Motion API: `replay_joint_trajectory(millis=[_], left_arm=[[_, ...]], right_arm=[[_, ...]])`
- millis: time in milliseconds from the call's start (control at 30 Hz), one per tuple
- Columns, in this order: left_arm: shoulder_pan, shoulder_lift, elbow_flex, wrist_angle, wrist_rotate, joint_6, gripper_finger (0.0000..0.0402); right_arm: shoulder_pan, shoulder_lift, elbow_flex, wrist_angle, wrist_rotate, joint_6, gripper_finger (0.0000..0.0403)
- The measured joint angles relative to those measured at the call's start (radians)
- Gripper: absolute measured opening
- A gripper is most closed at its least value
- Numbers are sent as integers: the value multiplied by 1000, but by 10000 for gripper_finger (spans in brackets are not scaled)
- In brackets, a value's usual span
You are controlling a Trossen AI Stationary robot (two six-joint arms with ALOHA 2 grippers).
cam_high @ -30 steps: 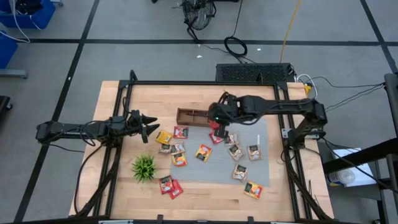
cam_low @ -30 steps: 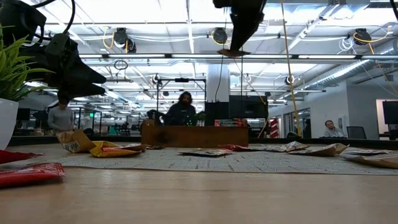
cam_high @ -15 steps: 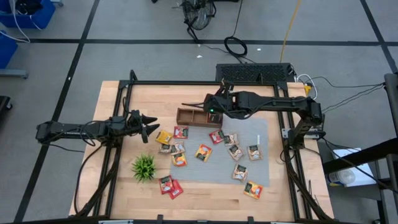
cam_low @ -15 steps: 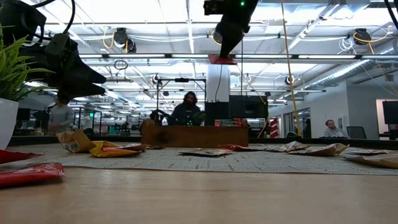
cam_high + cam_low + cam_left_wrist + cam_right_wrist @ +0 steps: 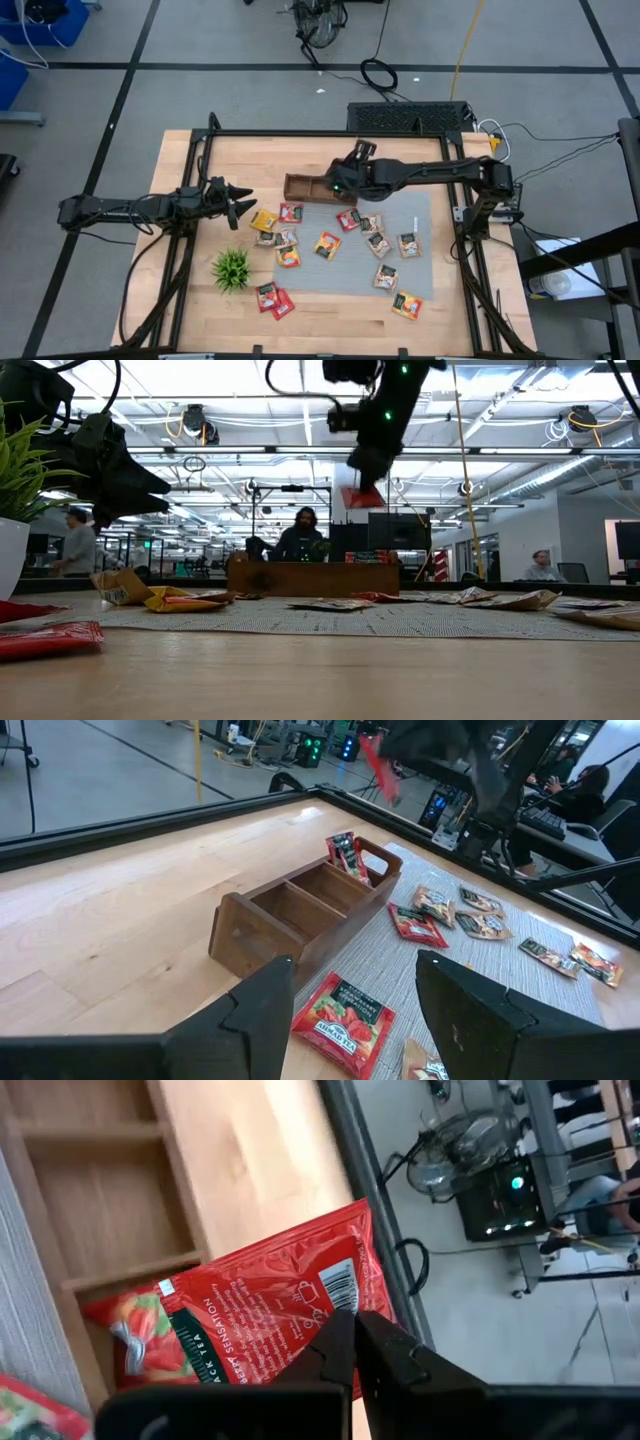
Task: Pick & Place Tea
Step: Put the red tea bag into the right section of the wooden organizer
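Observation:
A red tea packet (image 5: 260,1320) is in my right gripper (image 5: 355,1325), which is shut on it above the right end of the wooden tray (image 5: 305,186). In the low view that packet (image 5: 362,496) hangs well above the tray (image 5: 315,578). One more red packet (image 5: 345,855) stands in the tray's end compartment. Several tea packets (image 5: 327,245) lie flat on the grey mat (image 5: 415,262) and on the wood beside it. My left gripper (image 5: 240,206) waits open and level at the table's left, pointing at the tray. My right gripper pinches the red packet between its two fingers at one edge, beside the printed barcode (image 5: 335,1292). The fingers slant downward from the table's right side. The packet hangs tilted below the fingertips (image 5: 362,478), clear of the tray and the mat.
A small green plant (image 5: 231,268) in a white pot stands near the table's front left. Two red packets (image 5: 273,299) lie on bare wood in front of it. A black frame (image 5: 300,133) runs around the table. People sit in the room behind.
My right gripper, still shut on the red packet, has gone from over the mat toward the table's far side, to above the tray's right end. There it has tipped more steeply downward and sunk. The packet has come down with it, still clear of the tray.

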Motion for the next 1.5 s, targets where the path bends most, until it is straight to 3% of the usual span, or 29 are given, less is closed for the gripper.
replay_joint_trajectory(millis=[300,733,1333,1500], left_arm=[[0,0,0,0,0,0,212],[0,0,0,0,0,0,212],[0,0,0,0,0,0,212],[0,0,0,0,0,0,212]], right_arm=[[8,76,-56,93,23,0,0],[32,152,-56,88,25,95,0],[11,154,-182,286,20,63,2],[11,154,-182,291,-32,63,28]])
